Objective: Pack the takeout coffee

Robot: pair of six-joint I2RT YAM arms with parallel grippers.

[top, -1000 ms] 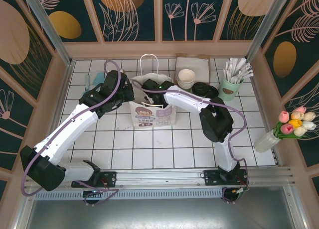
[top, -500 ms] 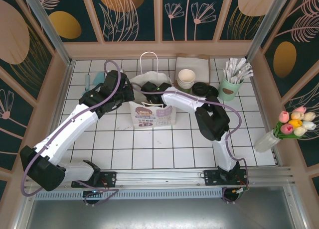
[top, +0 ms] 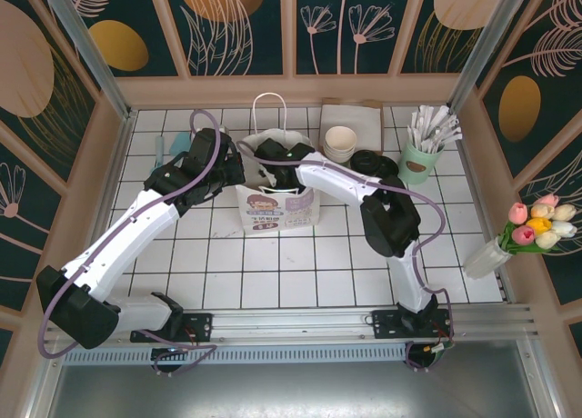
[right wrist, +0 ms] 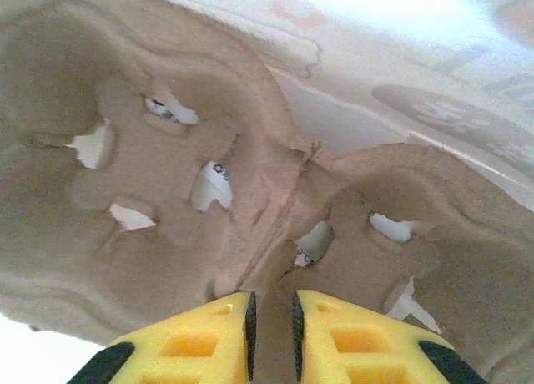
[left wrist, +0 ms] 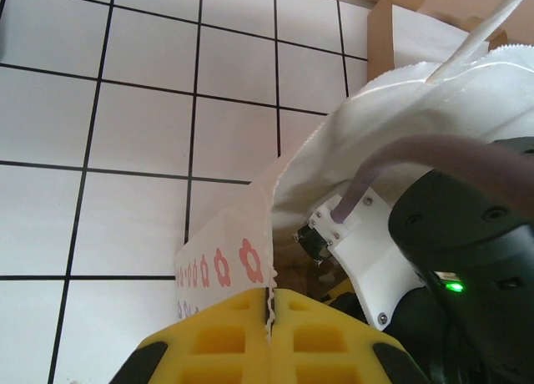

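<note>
Since a second ago, your right arm (top: 341,184) has slid its wrist further back and to the left inside the mouth of the white paper bag (top: 277,213). Your left arm (top: 136,227) has kept its place.

The bag stands upright on the glossy white-tiled table (top: 273,282). It is thin matte paper with a cartoon print on its near face and a looped white cord handle rising at the back.

Your left gripper (left wrist: 269,313) has its ribbed yellow fingers pressed together on the bag's saw-toothed rim, which carries a row of red flowers. Just past it, the right arm's black wrist, with a green light, sits in the bag's opening.

Inside the bag, your right gripper (right wrist: 271,317) has its yellow fingers a narrow slit apart, with nothing between them that I can make out. Their tips lie at the middle ridge of a brown moulded-pulp cup carrier (right wrist: 167,175). The carrier is rough and fibrous, with rounded wells and ragged slots.

Where the takeout coffee stands I cannot tell, because the bag's walls and the arm cover the inside.

Beyond the bag:
- a stack of lidless cups (top: 340,144) with cream insides
- round black lids (top: 368,164), partly behind the arm
- a green pot (top: 416,166) of white wrapped sticks (top: 435,125)
- an open brown cardboard box with a pale inside by the wall

At the far right stand tulips (top: 538,223) in a clear vase.
</note>
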